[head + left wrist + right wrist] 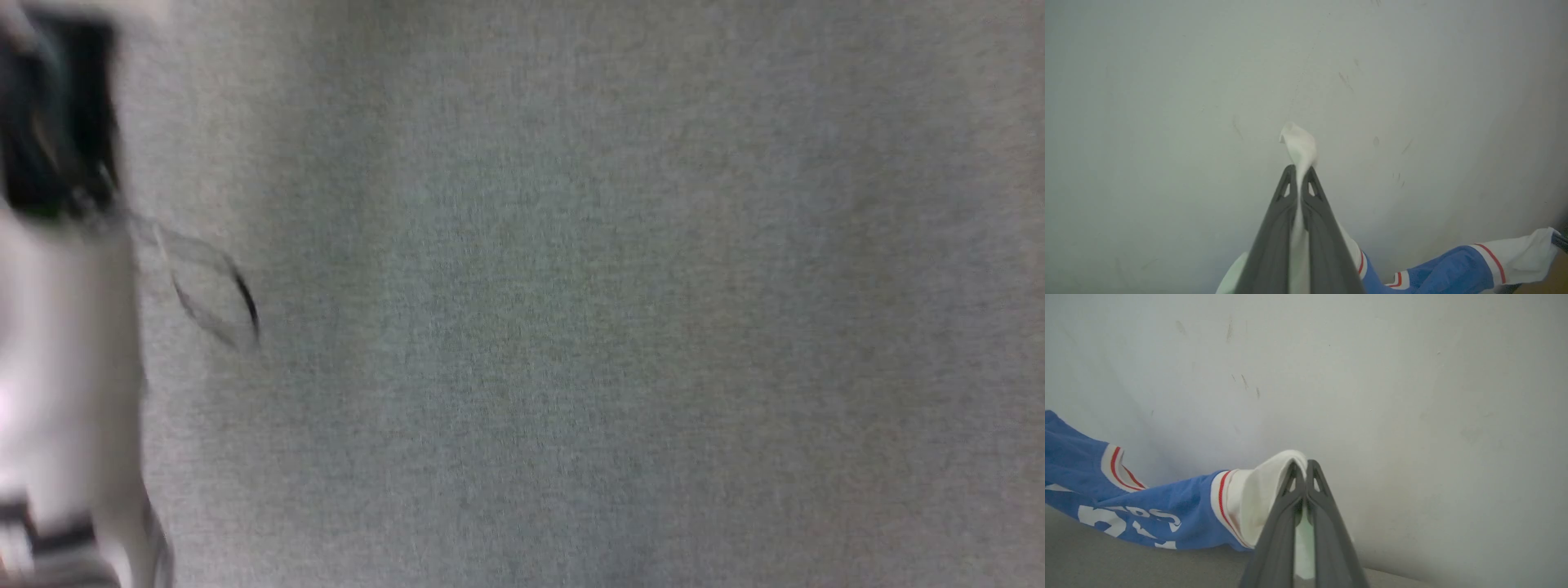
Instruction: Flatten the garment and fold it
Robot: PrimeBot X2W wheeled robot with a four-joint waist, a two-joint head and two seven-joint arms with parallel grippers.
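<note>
Bright blue jersey T-shirt (1167, 514) w/ white sleeves being held: left gripper (1300, 168) clamping tight on white sleeve cloth, right gripper (1301, 462) doing same.

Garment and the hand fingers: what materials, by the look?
The garment: soft knit fabric, matte, likely jersey; it drapes, bunches and creases where pinched. The fingers of the left hand: dark grey, matte, probably moulded plastic or rubber; smooth, with cut-out windows near the tips. Exact polymer cannot be told.

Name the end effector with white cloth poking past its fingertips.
The left end effector: a garment tuft rises beyond its tips; the right end effector's cloth bunches sideways.
</note>
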